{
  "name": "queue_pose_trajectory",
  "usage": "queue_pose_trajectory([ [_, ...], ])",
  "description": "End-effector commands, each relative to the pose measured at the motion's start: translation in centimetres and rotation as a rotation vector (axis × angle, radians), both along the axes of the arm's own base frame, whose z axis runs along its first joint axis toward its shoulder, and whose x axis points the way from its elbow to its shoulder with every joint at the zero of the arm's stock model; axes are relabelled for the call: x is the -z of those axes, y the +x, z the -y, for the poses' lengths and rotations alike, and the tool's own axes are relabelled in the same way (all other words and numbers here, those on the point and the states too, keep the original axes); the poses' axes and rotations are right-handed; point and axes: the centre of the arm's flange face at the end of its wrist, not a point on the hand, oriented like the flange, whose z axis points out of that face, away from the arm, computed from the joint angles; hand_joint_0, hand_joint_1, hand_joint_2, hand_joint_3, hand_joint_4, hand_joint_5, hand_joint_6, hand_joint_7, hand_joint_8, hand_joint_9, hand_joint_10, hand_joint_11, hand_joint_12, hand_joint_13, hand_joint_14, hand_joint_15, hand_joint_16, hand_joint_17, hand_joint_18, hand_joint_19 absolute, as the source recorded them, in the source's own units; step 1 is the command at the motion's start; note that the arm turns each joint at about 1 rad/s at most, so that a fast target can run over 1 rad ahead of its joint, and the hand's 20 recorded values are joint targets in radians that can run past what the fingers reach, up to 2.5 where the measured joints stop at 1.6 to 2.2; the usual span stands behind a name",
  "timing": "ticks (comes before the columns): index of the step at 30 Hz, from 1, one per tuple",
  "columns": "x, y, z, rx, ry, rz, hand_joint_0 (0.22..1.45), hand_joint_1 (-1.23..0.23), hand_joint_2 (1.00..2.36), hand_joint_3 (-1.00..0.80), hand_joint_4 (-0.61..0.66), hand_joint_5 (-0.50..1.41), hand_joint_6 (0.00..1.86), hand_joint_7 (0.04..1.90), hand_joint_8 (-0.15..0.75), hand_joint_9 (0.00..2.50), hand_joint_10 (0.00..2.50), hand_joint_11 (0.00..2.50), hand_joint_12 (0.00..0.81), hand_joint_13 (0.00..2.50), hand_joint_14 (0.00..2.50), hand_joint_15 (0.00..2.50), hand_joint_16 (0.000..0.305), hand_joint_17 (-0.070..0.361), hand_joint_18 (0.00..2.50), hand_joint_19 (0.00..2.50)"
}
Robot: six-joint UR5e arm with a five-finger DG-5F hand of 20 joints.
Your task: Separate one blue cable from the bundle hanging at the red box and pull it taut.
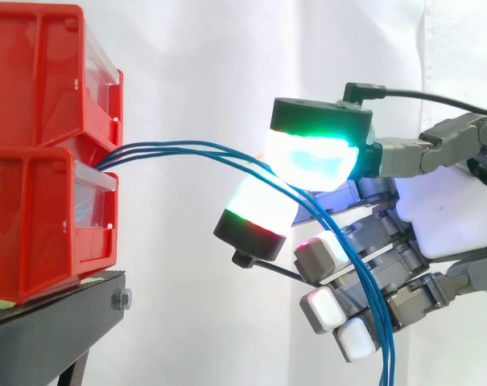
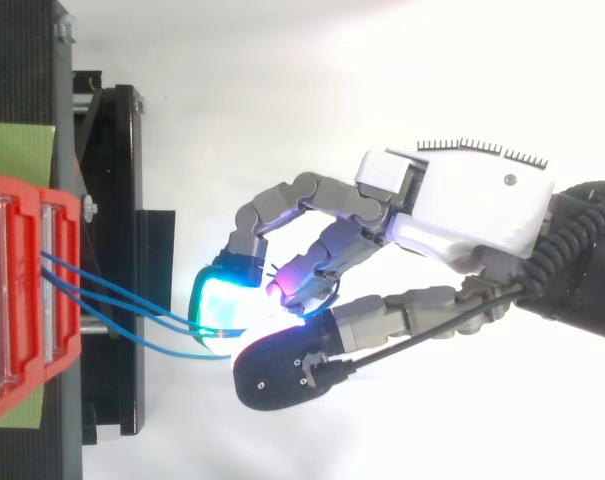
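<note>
Right of the stacked red plastic bins (image 1: 42, 161) on a black stand (image 1: 58, 322), thin blue cables (image 1: 171, 149) arc from between the bins to the hand (image 1: 452, 217). Two glowing pads (image 1: 311, 161) pinch the strands, which then hang down past the curled fingers

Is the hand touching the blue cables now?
Touching. In the side view the blue cables pass pinched between the glowing pads of the hand.

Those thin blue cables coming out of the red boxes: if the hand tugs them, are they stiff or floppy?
Probably floppy: the blue cables arch out of the red bins, then droop straight down past the hand. Likely light, being so thin. They may slip, since they look smooth where the pads pinch them.
</note>
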Motion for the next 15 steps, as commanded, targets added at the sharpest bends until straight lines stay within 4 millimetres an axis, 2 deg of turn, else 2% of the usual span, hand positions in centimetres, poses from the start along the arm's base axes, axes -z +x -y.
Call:
queue_pose_trajectory([
  [1, -0.08, -0.04, -0.06, -0.001, 0.0, -0.001, 0.81, -0.85, 1.0, -0.5, -0.03, -0.24, 0.92, 0.92, 0.217, 0.97, 0.02, 1.09, 0.298, 0.85, 0.02, 0.65, 0.043, 0.097, 0.66, 0.6],
  [5, -0.29, -0.09, 0.07, 0.001, 0.0, 0.001, 0.72, -0.85, 1.0, -0.5, -0.03, -0.23, 0.92, 0.91, 0.217, 0.97, 0.02, 1.1, 0.297, 0.86, 0.03, 0.65, 0.043, 0.097, 0.68, 0.59],
  [7, -0.39, -0.11, 0.07, 0.001, 0.001, 0.002, 0.61, -0.83, 1.0, -0.5, -0.01, -0.24, 0.91, 0.92, 0.229, 0.97, 0.02, 1.1, 0.307, 0.86, 0.02, 0.67, 0.044, 0.099, 0.67, 0.62],
  [10, -0.37, -0.16, 0.1, 0.002, -0.001, -0.002, 0.56, -0.76, 1.0, -0.5, -0.01, -0.24, 0.91, 0.9, 0.237, 0.98, 0.02, 1.09, 0.312, 0.85, 0.02, 0.67, 0.045, 0.102, 0.67, 0.64],
  [15, -0.57, -0.24, 0.14, 0.004, -0.001, -0.002, 0.58, -0.66, 1.0, -0.5, -0.01, -0.23, 0.91, 0.9, 0.237, 1.01, 0.02, 1.09, 0.312, 0.86, 0.03, 0.67, 0.045, 0.101, 0.67, 0.65],
])
